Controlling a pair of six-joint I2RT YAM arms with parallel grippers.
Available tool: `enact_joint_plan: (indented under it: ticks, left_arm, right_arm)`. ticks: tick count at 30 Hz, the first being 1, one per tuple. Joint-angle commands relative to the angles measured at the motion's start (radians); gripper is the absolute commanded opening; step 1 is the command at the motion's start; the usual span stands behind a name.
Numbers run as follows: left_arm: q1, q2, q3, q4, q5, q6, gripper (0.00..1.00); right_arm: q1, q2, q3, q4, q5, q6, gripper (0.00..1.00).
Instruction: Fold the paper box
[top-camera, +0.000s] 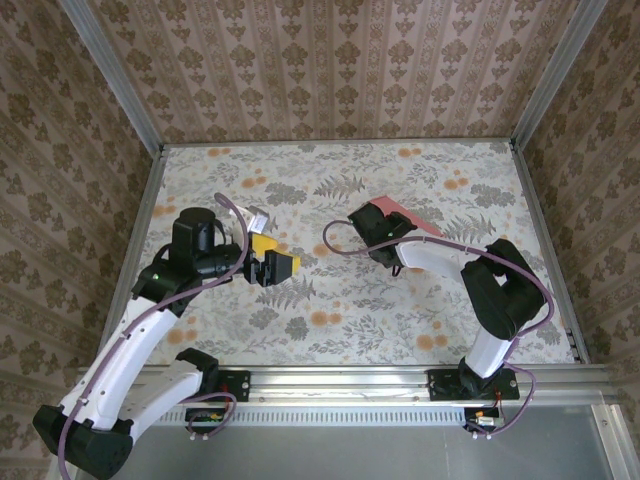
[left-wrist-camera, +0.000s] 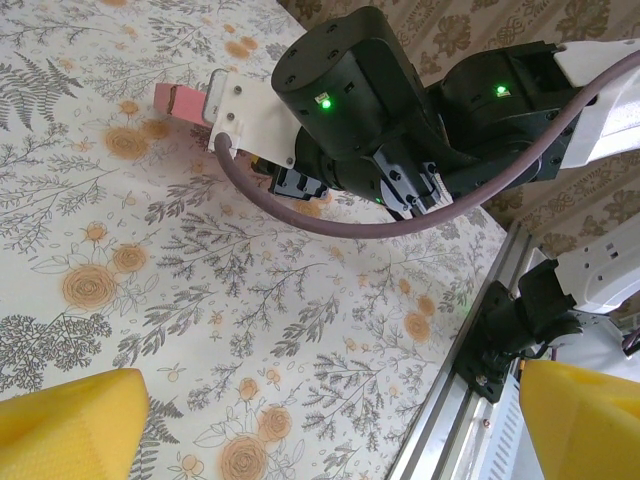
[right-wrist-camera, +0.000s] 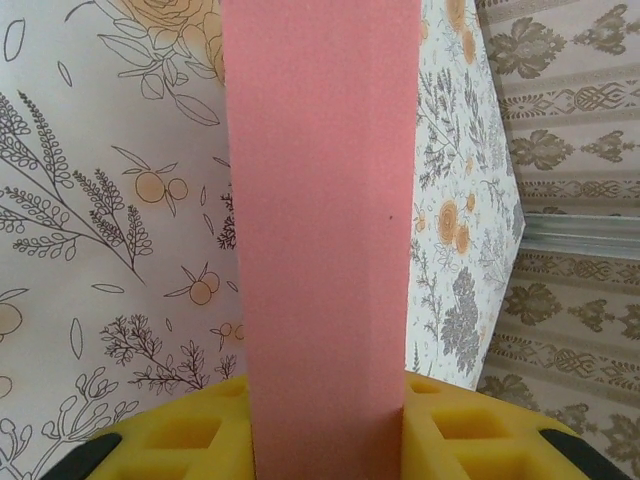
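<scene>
Opening right gripper (right-wrist-camera: 325, 405) across the slim salmon-pink card box (right-wrist-camera: 320, 200), light, crease-prone, far right; holding left gripper (left-wrist-camera: 330, 420) wide apart.

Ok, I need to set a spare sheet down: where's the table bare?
Bare: the far strip of the floral table along the back wall, and the near middle before the metal rail. Crowded: the centre band, where the open left gripper faces the right gripper opening around the slim pink card box.
</scene>
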Motion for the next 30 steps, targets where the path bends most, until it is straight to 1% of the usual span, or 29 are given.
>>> enact_joint_plan:
  ticks: [1, 5, 17, 26, 30]
  left_arm:
    - [0.006, -0.016, -0.01, 0.015, 0.014, 0.003, 0.96]
    - [0.007, -0.017, -0.01, 0.013, 0.016, 0.004, 0.96]
    - [0.007, -0.019, -0.013, 0.016, 0.017, 0.0, 0.96]
    - [0.006, -0.018, -0.016, 0.019, 0.019, -0.003, 0.96]
    - [0.006, -0.017, -0.018, 0.019, 0.019, -0.005, 0.96]
  right_arm:
    - [-0.003, 0.004, -0.013, 0.026, 0.021, -0.001, 0.35]
    - [-0.002, 0.012, -0.009, 0.002, 0.005, 0.006, 0.38]
    - [0.016, 0.029, -0.01, -0.024, -0.019, 0.037, 0.4]
    - [0.041, 0.043, -0.018, -0.049, -0.052, 0.098, 0.48]
    - [0.051, 0.054, -0.028, -0.049, -0.059, 0.127, 0.49]
